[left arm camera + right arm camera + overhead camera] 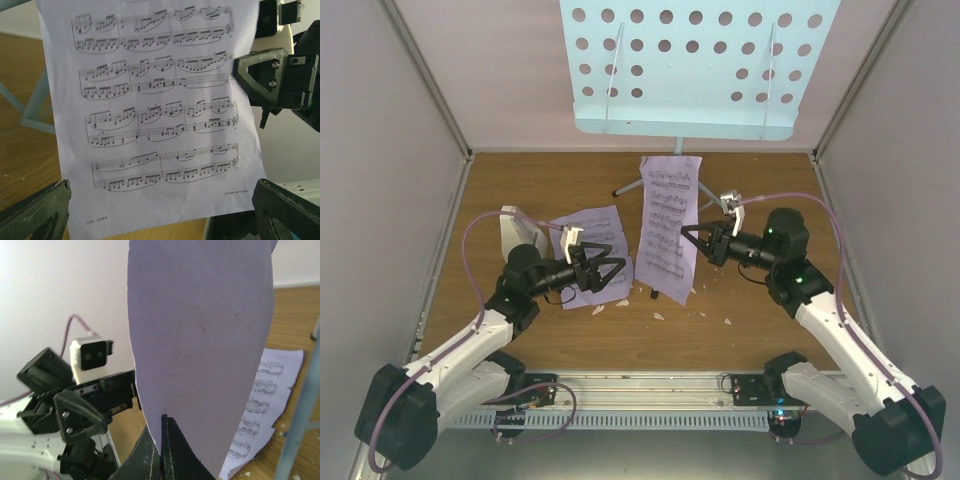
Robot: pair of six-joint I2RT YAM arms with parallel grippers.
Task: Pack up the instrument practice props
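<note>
While right gripper pinches lavender page by its edge, upright mid-table before music stand, left gripper gapes wide, empty, facing printed side. Handover looks likely: square left jaws onto free edge, clamp before right lets go, no creasing. Second page flat on table under left arm.

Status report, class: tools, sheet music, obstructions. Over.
Right tool shut on upright pale lavender paper sheet-music page. Left tool open, facing it. Nothing between them.
</note>
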